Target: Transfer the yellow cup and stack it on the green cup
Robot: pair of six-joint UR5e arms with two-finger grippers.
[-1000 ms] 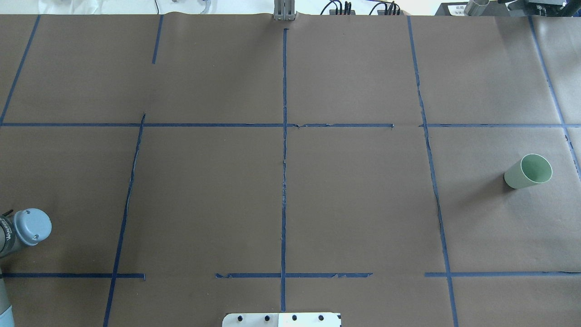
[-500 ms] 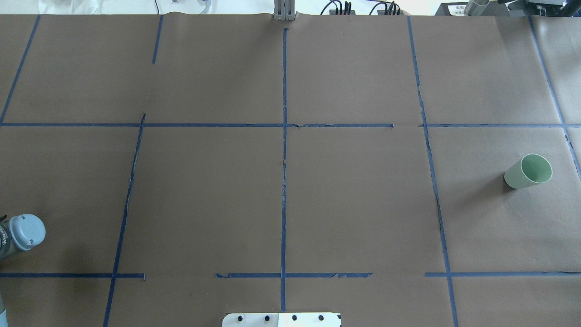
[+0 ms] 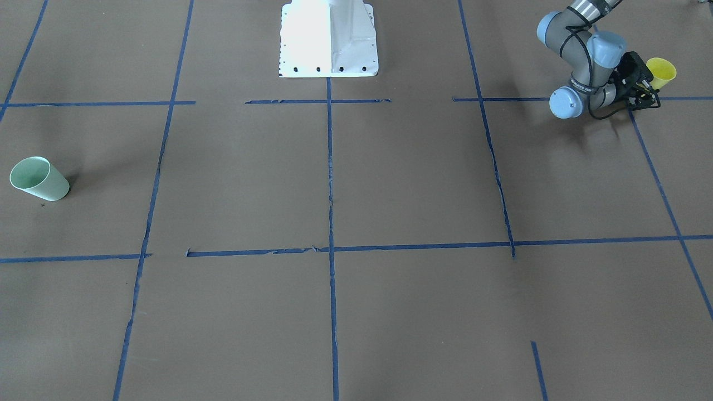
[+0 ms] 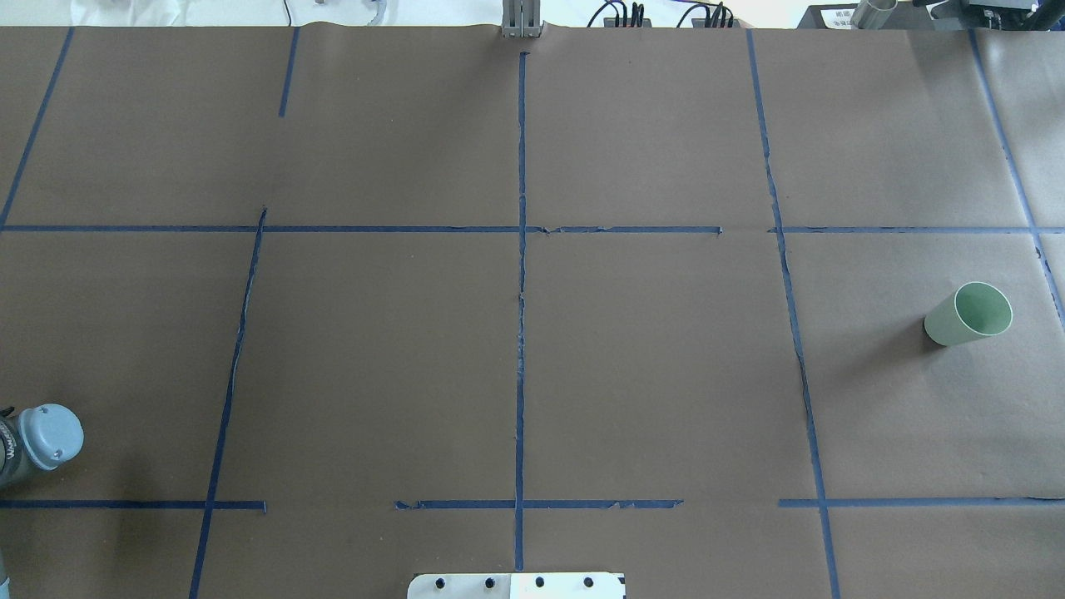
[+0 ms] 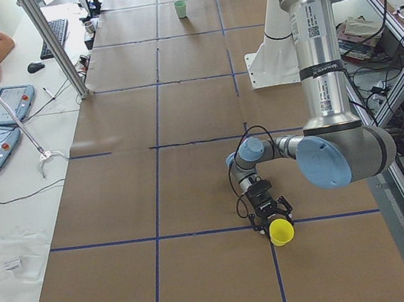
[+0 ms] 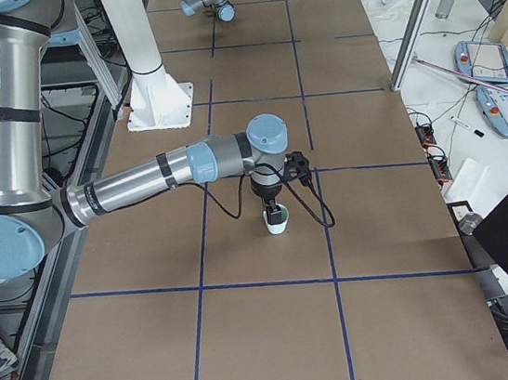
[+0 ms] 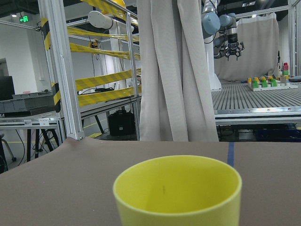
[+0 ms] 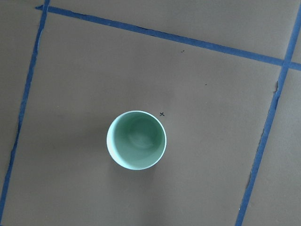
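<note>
My left tool (image 5: 273, 219) lies low and level, its fingers apart as far as I see, with the yellow cup (image 5: 281, 231) upright at their tips: I judge a side grasp on its wall. The cup stands on the counter (image 3: 390, 178), far to my left of the white base (image 3: 328, 39). The green cup (image 3: 39, 178) stands far right of the base, mouth up to receive. My right tool (image 6: 276, 208) hangs above it; its state I cannot tell.

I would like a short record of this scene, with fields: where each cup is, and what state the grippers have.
yellow cup: upright, empty, at the left end of the table
left gripper: jaws at the yellow cup; grip unclear
green cup: upright, empty, at the right end
right gripper: above the green cup in the right side view; jaws unclear
stacking: not yet done
</note>
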